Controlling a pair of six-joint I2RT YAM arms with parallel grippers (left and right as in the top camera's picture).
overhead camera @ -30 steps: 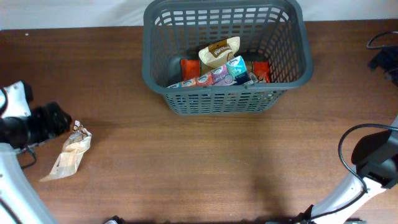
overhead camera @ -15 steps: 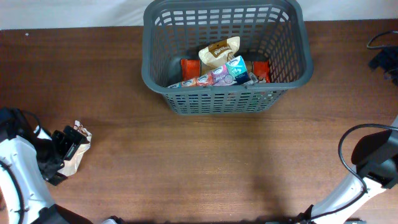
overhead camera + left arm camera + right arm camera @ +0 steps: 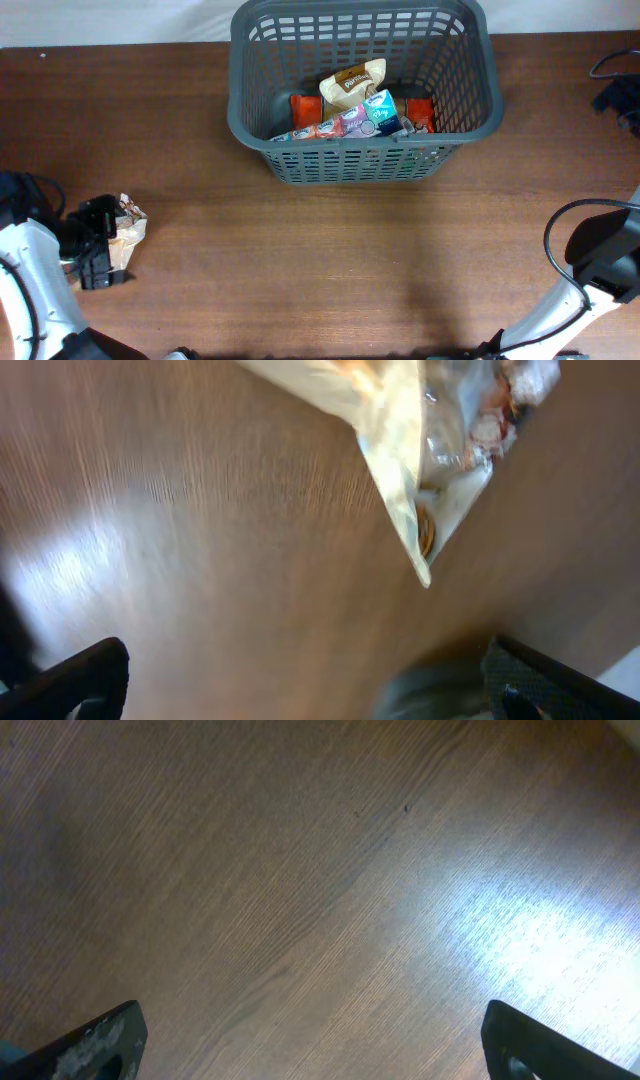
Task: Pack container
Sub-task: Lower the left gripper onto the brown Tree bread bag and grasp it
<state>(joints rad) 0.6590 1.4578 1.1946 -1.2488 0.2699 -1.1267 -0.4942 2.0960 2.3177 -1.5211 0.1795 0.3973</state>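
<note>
The dark grey basket (image 3: pixel 250 130) stands at the back middle of the table and holds several snack packets (image 3: pixel 352 112). A clear snack bag (image 3: pixel 128 222) lies on the table at the left; the left wrist view shows it (image 3: pixel 440 470) just beyond the fingertips. My left gripper (image 3: pixel 98 252) hangs over the bag's near end, jaws open wide and empty, with one fingertip (image 3: pixel 85 675) at each lower corner of its view. My right gripper (image 3: pixel 315 1050) is open and empty over bare wood; its arm (image 3: pixel 600 260) is at the right edge.
Black cables (image 3: pixel 615 85) lie at the far right edge. The table's left edge is close to the left arm (image 3: pixel 35 270).
My left arm has swung down over the clear bag and now covers its lower part. The right arm and basket have not moved.
</note>
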